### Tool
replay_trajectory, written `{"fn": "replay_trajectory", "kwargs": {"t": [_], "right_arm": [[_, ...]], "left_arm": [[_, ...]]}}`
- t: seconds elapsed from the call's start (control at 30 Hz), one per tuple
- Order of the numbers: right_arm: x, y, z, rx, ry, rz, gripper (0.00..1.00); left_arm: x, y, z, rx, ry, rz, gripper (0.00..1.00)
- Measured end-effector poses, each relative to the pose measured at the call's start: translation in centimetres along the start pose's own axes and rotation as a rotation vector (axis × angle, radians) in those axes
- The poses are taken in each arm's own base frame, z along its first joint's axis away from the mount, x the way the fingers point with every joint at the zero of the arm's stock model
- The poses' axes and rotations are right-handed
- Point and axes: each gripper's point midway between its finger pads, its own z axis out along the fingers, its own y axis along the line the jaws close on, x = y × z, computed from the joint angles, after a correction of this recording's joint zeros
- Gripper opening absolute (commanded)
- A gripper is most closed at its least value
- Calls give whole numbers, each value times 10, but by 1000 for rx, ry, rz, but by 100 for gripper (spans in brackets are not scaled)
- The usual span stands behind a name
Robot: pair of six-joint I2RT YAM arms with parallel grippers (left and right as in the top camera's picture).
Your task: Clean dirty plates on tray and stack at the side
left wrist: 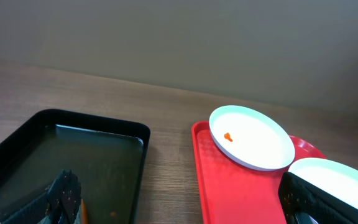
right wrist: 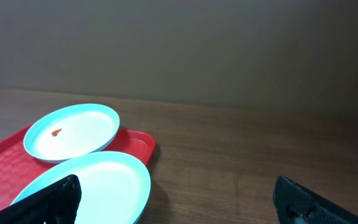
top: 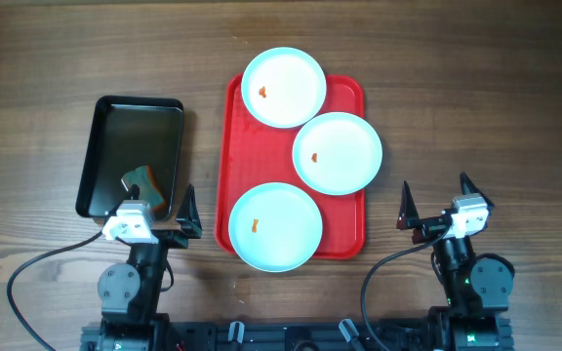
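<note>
We saw a wooden table (top: pixel 27 58) with the red tray (top: pixel 257 156) at its middle and a smaller black tray (top: pixel 130 136) just beside it on the left. All three plates were on the red tray, none yet stacked at the side: the far plate (top: pixel 283 88) overhung the far rim, the middle plate (top: pixel 337 153) overhung the right rim, and the near plate (top: pixel 275 226) overhung the near rim. The far and middle plates met at their edges. The left gripper (top: pixel 158 200) hung over the black tray's near end and the right gripper (top: pixel 438 195) stood well apart to the right, both with jaws spread wide and empty. A sponge (top: pixel 144 185) lay in the black tray below the left gripper. Each plate carried an orange speck (top: pixel 262 93). We judged that pressing on an overhanging plate could tip it or push it off the rim, and that lifting one touching plate could drag its neighbour
</note>
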Motion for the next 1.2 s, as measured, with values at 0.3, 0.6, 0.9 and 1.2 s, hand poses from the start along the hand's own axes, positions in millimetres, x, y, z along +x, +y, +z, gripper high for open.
{"fn": "replay_trajectory", "kwargs": {"t": [0.3,0.6,0.9,1.2], "right_arm": [[0,-1,0,3,0,0,100],[0,-1,0,3,0,0,100],[0,-1,0,7,0,-5,100],[2,-8,0,45,10,-88,100]], "left_arm": [[0,0,0,0,0,0,100],[0,0,0,0,0,0,100],[0,0,0,0,0,0,100],[0,0,0,0,0,0,100]]}}
